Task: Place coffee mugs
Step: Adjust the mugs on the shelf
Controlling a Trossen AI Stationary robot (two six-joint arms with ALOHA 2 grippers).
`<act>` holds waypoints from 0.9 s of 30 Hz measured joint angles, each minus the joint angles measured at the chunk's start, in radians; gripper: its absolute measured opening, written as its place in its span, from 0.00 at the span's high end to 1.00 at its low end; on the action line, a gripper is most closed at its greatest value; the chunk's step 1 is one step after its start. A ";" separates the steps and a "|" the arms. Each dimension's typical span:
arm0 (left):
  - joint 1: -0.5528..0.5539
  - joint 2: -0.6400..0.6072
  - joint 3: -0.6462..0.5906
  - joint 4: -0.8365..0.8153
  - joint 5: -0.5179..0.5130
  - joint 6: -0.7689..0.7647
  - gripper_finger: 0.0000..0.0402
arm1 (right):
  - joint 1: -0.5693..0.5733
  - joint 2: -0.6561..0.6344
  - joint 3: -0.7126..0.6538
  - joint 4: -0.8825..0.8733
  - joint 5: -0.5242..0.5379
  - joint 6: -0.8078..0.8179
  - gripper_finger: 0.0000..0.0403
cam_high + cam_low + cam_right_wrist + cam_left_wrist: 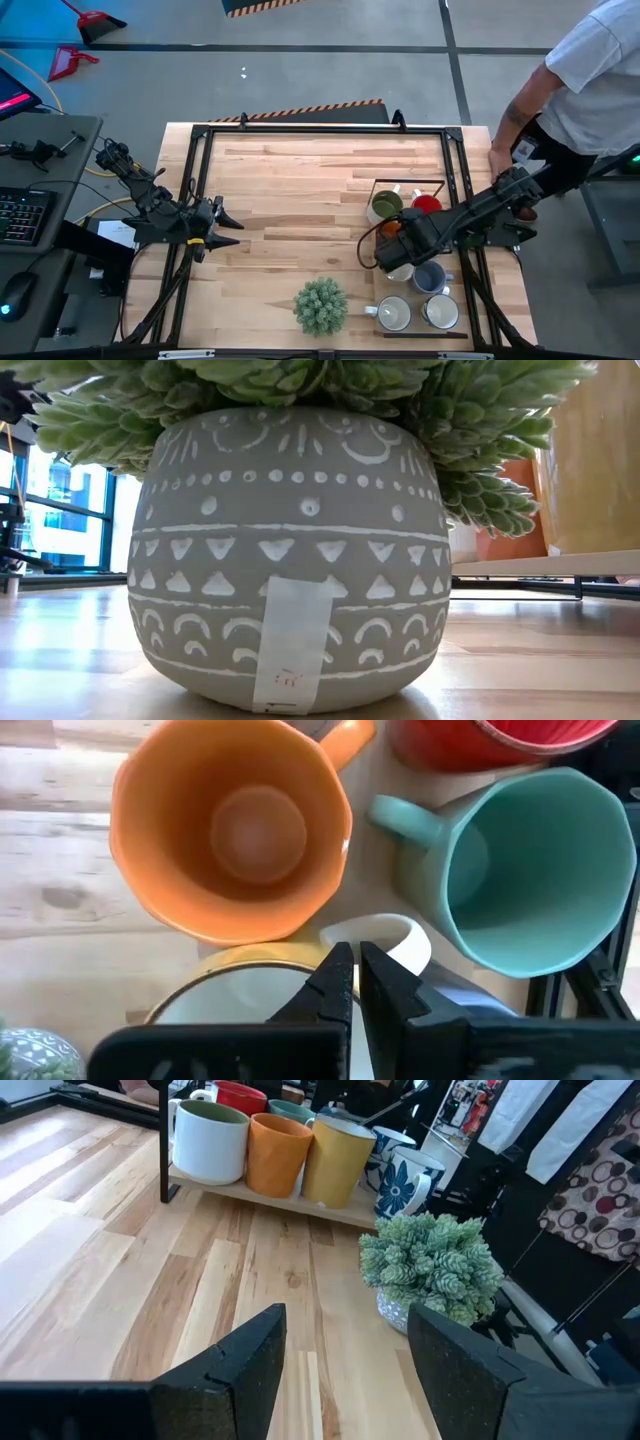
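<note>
Several coffee mugs stand on a wooden tray [455, 335] at the table's right: a white one with an olive inside [210, 1140], an orange one [230, 825], a yellow one [338, 1160], a red one [427, 204], a green one [530, 870], a blue-grey one [430, 277] and two white ones [393, 313]. My right gripper [355, 970] is shut and points down over the yellow mug's white handle [395, 935], between the orange and green mugs. At the table's left edge my left gripper [345, 1345] waits open, with nothing between its fingers. My right gripper comes from above, pointing down, its shut fingertips [340, 965] right in front of the yellow mug's white handle [400, 932]. I cannot tell whether they touch it. The mug stands upright on the tray.
A spiky green plant in a grey patterned pot [321, 305] stands near the front edge, left of the tray, and fills the low view [290, 560]. A black frame [320, 130] runs around the table. A person [590, 80] stands at the far right corner.
</note>
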 joint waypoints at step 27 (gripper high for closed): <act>0.000 0.000 0.000 -0.004 0.000 0.024 0.51 | 0.006 0.001 0.000 0.013 0.032 -0.052 1.00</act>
